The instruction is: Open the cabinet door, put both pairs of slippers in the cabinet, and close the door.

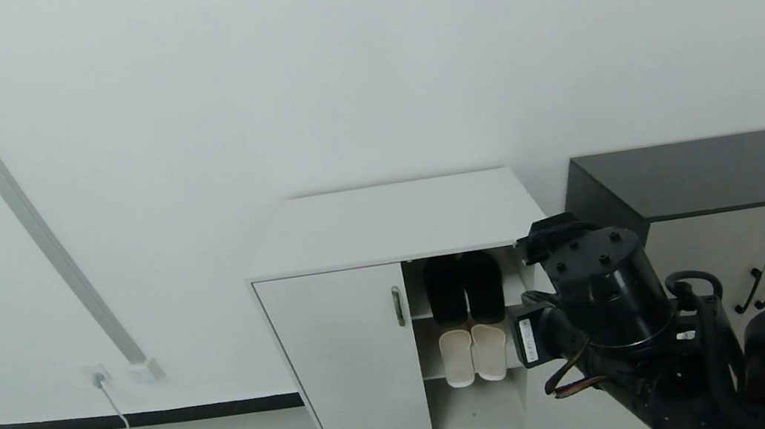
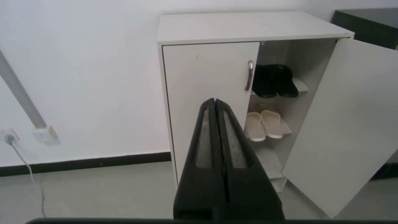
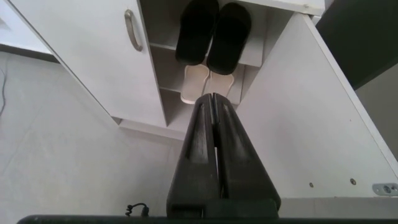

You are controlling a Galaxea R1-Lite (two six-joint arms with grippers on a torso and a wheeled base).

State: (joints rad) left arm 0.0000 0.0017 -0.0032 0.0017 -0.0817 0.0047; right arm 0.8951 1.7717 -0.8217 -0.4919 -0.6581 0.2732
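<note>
The white cabinet (image 1: 384, 225) has its left door (image 1: 343, 362) closed and its right door (image 3: 305, 118) swung open. A black pair of slippers (image 1: 464, 287) lies on the upper shelf and a white pair (image 1: 475, 353) on the shelf below. My right gripper (image 3: 213, 98) is shut and empty, in front of the open half, close to the open door's inner face. It points at the white slippers (image 3: 202, 81) and the black slippers (image 3: 214, 34). My left gripper (image 2: 215, 102) is shut and empty, held back from the closed door (image 2: 208, 93); the open door (image 2: 348, 124) stands off to one side of it.
A dark-topped cabinet (image 1: 714, 175) with two handled doors stands right of the white one, near the open door. On the left wall are a socket (image 1: 98, 375) with a hanging cable and a slanted conduit (image 1: 13, 199). Bare floor (image 2: 93, 193) lies before the cabinet.
</note>
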